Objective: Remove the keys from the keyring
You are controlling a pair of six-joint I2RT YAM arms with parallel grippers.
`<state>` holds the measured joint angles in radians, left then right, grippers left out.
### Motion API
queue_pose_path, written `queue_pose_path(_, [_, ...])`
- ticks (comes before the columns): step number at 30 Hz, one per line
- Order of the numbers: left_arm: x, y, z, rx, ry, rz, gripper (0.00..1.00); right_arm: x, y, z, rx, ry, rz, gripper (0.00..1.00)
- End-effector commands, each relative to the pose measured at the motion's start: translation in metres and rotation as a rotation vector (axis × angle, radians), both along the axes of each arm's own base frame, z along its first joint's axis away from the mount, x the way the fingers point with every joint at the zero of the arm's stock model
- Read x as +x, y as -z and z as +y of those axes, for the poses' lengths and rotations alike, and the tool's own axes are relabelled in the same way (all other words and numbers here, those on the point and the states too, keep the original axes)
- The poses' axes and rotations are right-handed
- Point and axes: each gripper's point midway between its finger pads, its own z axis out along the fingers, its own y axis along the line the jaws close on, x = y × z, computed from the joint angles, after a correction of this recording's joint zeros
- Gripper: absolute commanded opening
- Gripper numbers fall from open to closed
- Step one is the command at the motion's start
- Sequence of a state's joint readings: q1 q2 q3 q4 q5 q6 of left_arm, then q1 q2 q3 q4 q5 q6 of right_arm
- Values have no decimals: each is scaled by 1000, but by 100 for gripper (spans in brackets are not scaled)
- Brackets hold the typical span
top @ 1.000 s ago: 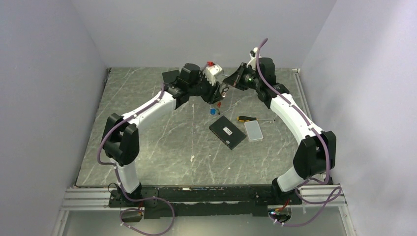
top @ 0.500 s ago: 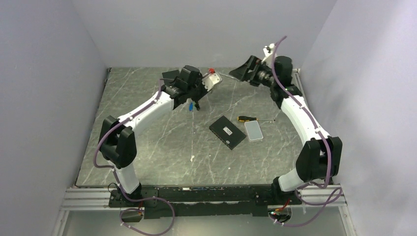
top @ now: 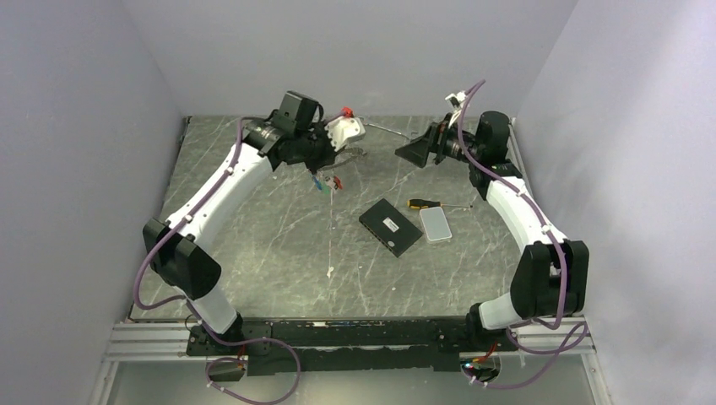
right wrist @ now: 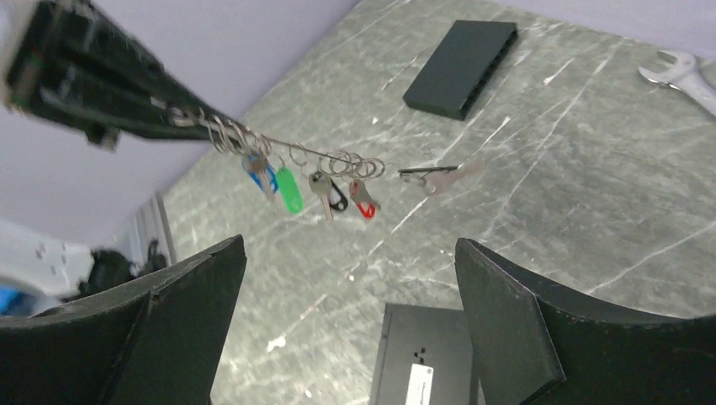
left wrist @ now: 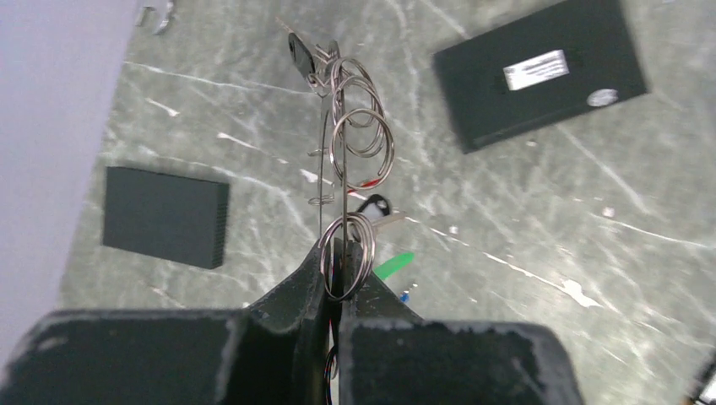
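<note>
My left gripper (left wrist: pixel 342 253) is shut on the keyring (left wrist: pixel 325 152), a thin wire loop strung with small split rings, and holds it in the air above the table. The keyring (right wrist: pixel 287 148) stretches out from my left gripper (right wrist: pixel 93 80) in the right wrist view. From it hang the keys: blue (right wrist: pixel 262 177), green (right wrist: pixel 290 192), dark (right wrist: pixel 333 196) and red (right wrist: pixel 363 202). The keys (top: pixel 325 181) dangle below my left gripper (top: pixel 325 162). My right gripper (right wrist: pixel 350 245) stands wide open and holds nothing. In the top view the right gripper (top: pixel 405 153) is apart from the ring, to its right.
A flat black box (top: pixel 390 226) lies mid-table beside a pale flat rectangle (top: pixel 436 224) and a yellow-handled screwdriver (top: pixel 424 203). A smaller black box (left wrist: pixel 165 215) lies near the back left. A silver wrench (right wrist: pixel 684 72) rests near the back wall.
My right gripper let go of the ring, opened wide and drew back to the right. My left gripper closed on the keyring and carried it left.
</note>
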<state>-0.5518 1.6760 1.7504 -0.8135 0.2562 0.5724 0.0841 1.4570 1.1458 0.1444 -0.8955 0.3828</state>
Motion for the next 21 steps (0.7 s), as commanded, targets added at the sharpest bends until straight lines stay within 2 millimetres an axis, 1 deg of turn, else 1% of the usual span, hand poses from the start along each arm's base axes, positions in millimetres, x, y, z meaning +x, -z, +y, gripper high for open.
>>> queue_pose_path(1, [-52,-33,-6,-122,127,130,0,-39,-20,14,-72,-213,-254,97])
queue_pose_path(4, [-71,-37,-9,-176,175,218,0,-58,-15,26,-134,-289,-304,97])
queue_pose_path(7, [-90,-38,-14,-230,230,300,0,-79,-6,44,-188,-377,-347,97])
queue_pose_path(10, [-103,-39,-18,-276,270,367,0,-95,0,55,-193,-438,-365,96])
queue_pose_path(12, [-112,-41,-20,-306,305,405,0,-101,4,60,-189,-463,-360,95])
queue_pose_path(15, [-119,-43,-23,-338,335,453,0,-113,8,67,-170,-514,-358,90])
queue_pose_path(21, [-134,-43,-30,-389,410,568,0,-129,3,78,-143,-574,-367,81])
